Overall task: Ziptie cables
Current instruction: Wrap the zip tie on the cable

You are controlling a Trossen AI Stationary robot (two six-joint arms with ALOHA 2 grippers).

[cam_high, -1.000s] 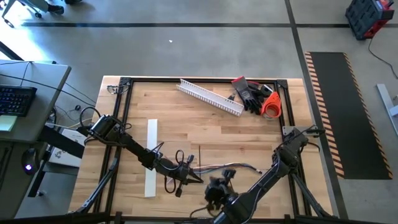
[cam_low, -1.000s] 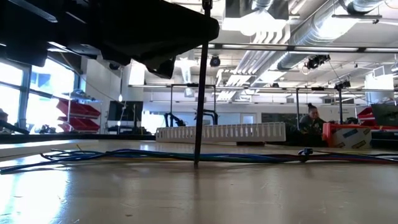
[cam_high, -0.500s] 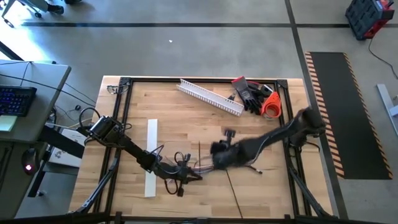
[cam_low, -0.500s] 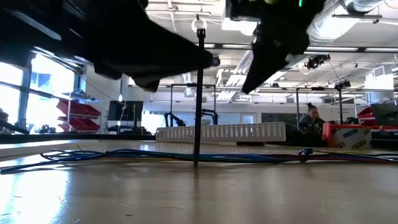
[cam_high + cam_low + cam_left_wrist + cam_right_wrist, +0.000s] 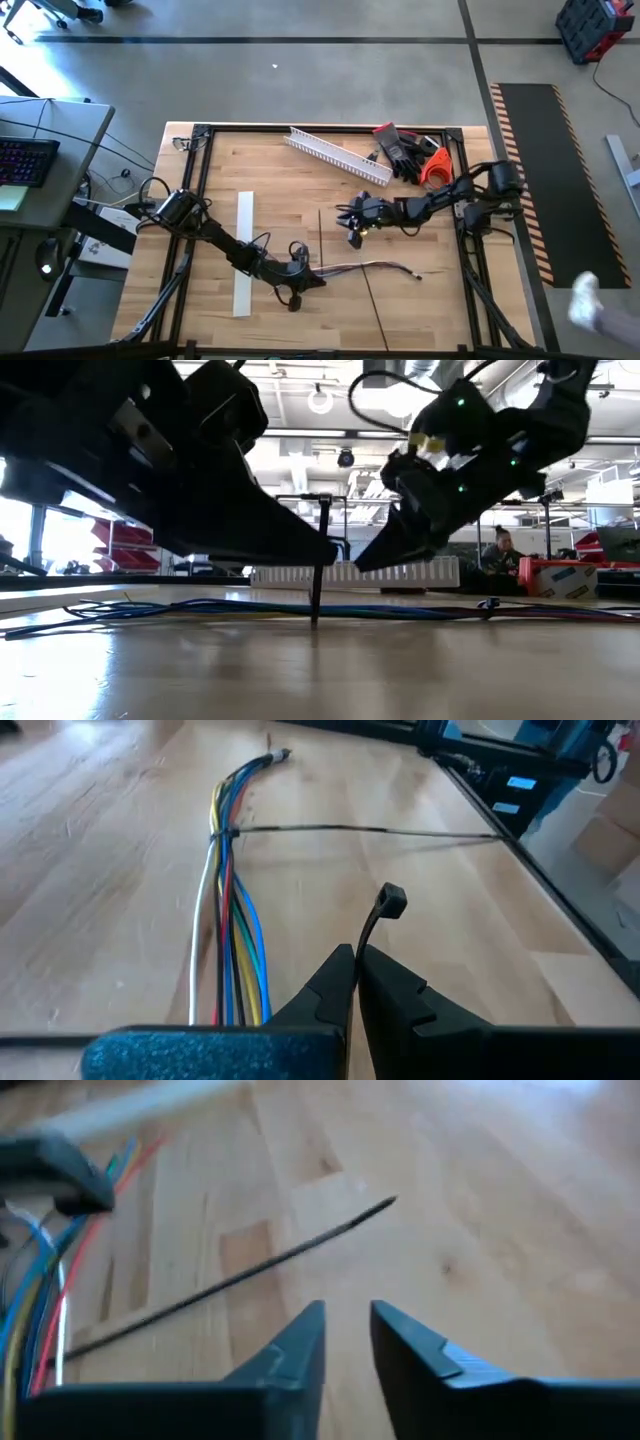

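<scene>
The cables [image 5: 372,268], a bunch of coloured wires, lie flat on the wood near the table's middle [image 5: 232,930]. A black ziptie [image 5: 219,834] is around them, its long tail [image 5: 400,833] flat on the table. A second black ziptie [image 5: 318,560] stands upright beside the bunch, its tail [image 5: 250,1270] lying on the table toward the far edge. My left gripper [image 5: 357,952] is low over the bunch's left end and shut on this ziptie. My right gripper [image 5: 348,1312] hovers open just right of the tail's tip [image 5: 320,211]. My left gripper pinches the second ziptie between its two fingertips, a little below the head [image 5: 392,900]. The fingers [image 5: 300,550] come slanting down from the table's left and lie across the strap. The head end curls up free above the fingers; the strap's foot [image 5: 315,620] meets the table.
A white slotted channel [image 5: 340,155], dark gloves [image 5: 400,150] and an orange object [image 5: 436,168] lie at the far right. A flat white strip [image 5: 243,250] lies left of the cables. A person's shoe [image 5: 588,298] shows on the floor, off to the right.
My right arm has swung from the near edge toward the far edge and stretched out level, its gripper now beside the ziptie's tail tip. My left gripper has come lower. The upright part of the ziptie stands shorter than before.
</scene>
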